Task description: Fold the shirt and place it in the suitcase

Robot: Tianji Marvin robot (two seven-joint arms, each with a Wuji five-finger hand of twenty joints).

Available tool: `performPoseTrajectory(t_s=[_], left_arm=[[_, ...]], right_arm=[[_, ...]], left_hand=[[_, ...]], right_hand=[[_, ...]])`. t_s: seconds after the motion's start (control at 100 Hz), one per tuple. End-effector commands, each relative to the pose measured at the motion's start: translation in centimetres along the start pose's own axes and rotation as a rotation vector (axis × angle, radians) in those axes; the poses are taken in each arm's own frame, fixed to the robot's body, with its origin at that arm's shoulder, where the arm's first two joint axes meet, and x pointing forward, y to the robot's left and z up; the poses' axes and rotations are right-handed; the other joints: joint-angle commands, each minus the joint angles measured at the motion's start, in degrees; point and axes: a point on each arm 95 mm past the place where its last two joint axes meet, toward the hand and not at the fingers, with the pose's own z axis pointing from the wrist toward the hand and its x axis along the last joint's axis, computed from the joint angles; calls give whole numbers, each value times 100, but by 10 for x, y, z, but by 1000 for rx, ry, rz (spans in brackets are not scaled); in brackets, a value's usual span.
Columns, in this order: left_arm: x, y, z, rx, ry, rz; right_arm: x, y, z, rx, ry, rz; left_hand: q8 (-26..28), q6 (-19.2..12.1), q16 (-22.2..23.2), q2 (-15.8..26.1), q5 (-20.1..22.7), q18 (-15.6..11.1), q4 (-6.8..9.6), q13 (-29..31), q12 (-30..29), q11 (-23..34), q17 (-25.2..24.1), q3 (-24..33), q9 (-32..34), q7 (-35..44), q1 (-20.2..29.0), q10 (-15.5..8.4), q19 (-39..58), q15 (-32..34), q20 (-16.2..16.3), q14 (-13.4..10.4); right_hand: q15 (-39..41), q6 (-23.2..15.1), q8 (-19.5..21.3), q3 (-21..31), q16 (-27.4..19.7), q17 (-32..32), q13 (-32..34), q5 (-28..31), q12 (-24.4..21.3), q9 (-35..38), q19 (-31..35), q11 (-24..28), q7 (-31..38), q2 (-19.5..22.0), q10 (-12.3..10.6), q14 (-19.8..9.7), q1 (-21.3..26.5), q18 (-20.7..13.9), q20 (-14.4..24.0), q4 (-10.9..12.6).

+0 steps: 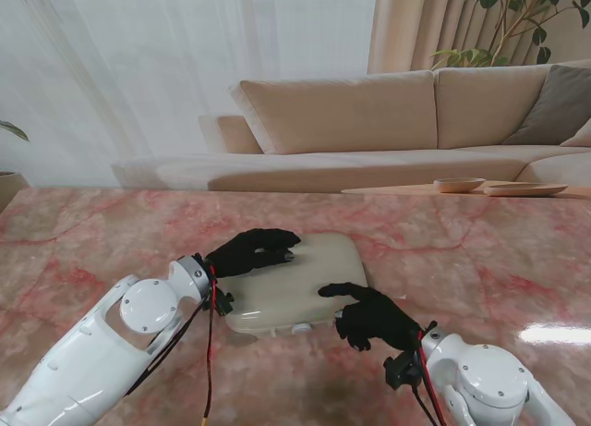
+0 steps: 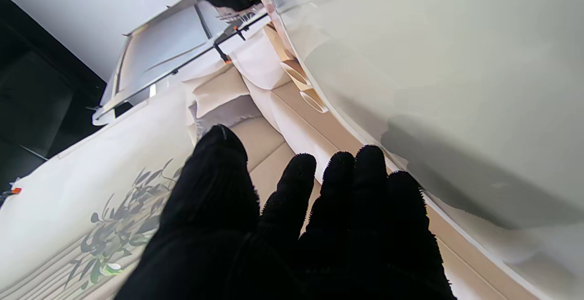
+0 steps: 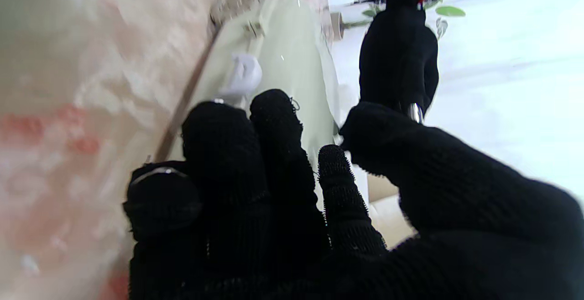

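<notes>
- The suitcase (image 1: 294,283) lies flat and closed at the middle of the marble table (image 1: 480,260), just ahead of both my wrists. It is a pale, hard-shelled case with rounded corners.
- No shirt shows in any view; whether it is inside the case I cannot tell.
- Handling, as I judge it: the shell looks stiff and glossy, so palms are likely to slide on the top. It looks small and probably light. The seam and the white latch (image 3: 244,74) on the near edge look the soundest places to take hold.
- My left hand (image 1: 251,251) is held palm sideways over the case's left top, fingers loosely spread above the lid and gripping nothing. The left wrist view shows those fingers (image 2: 296,186) raised off the shell.
- My right hand (image 1: 369,315) sits at the near right corner, thumb reaching over the lid, fingers (image 3: 273,126) curled down the front edge close to the latch. Whether they bear on the latch I cannot tell.
- Both forearms come in low from my near side, wrists level with the lid.
</notes>
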Motion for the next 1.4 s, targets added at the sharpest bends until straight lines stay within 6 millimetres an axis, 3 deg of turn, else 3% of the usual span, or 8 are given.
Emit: performPoseTrajectory(t_s=[0.0,0.4,0.46,0.48,0.53,0.6,0.79,1.39], left_arm=[[-15,11,-12,-9,-62,-6],[8,-18,-47,181,-131,60],[9,-21,-54,215,-147,73],[10,-22,-56,225,-153,76],[10,-23,-63,250,-168,85],[10,-25,-71,277,-188,96],[5,-29,-95,334,-228,109],[-21,-10,-120,475,-319,25]], right_arm=[[9,4,-2,-16,23,-19],[53,35,-7,-260,92,-197],[57,39,-6,-289,95,-232],[58,40,-5,-299,95,-244],[60,43,-5,-323,93,-281],[62,48,-4,-357,87,-336],[61,59,-2,-387,83,-372],[37,72,6,-491,36,-531]], left_hand=[[20,-247,-59,275,-73,1605,114,145,-51,21,375,-208,6,-2,0,156,153,66,-150,1124],[9,-284,-89,282,-13,1645,110,149,-78,-46,364,-215,28,-42,-56,176,122,12,-162,1154],[9,-274,-96,273,16,1648,109,152,-83,-61,365,-217,40,-48,-67,184,113,1,-166,1159],[8,-281,-98,274,23,1664,108,152,-85,-68,362,-217,38,-51,-72,178,107,-3,-168,1157],[7,-279,-105,272,31,1671,107,140,-87,-75,359,-222,53,-62,-86,194,95,-18,-173,1165],[2,-292,-119,277,35,1676,103,115,-102,-118,333,-231,14,-85,-124,200,63,-46,-186,1179],[-15,-320,-334,402,30,1666,61,-212,-238,-389,126,-283,-188,-241,-591,270,-360,-376,-400,1221],[-82,-415,-1403,765,-351,1344,47,-1518,-877,-1136,-498,-317,-819,-840,-1926,174,-2383,-1284,-1956,967]], right_hand=[[-186,-221,89,-88,-100,-222,-46,62,-148,-109,-117,-146,-96,-71,35,341,-245,-59,129,-212],[-1769,-208,419,-748,-484,-1305,-1181,251,-925,-909,-1368,-1093,-420,227,89,361,-399,132,211,100],[-2327,-223,552,-872,-633,1082,-1424,330,-1139,-1118,-1328,-1354,-466,249,107,289,-445,-588,30,14],[-2541,-224,577,-918,-686,385,-1545,348,-1209,-1199,-2341,-1435,-473,262,107,253,-462,-153,181,-25],[-2989,-248,602,-1027,-847,637,-1770,396,-1342,-1376,-2312,-1647,-468,277,86,161,-532,-470,893,-104],[-3664,-324,659,-1092,-1104,-1681,-2076,578,-1553,-1638,-3379,-1972,-386,250,50,31,-599,83,816,-192],[-5068,-565,744,-1136,-1731,-3011,-3267,673,-2117,-2498,-3900,-2779,-297,176,-127,-323,-740,-427,-49,-336],[-6151,-614,732,-1673,-2638,-3599,-4319,481,-2818,-3102,-6138,-3331,-386,246,-359,-954,-1506,-719,-360,-612]])
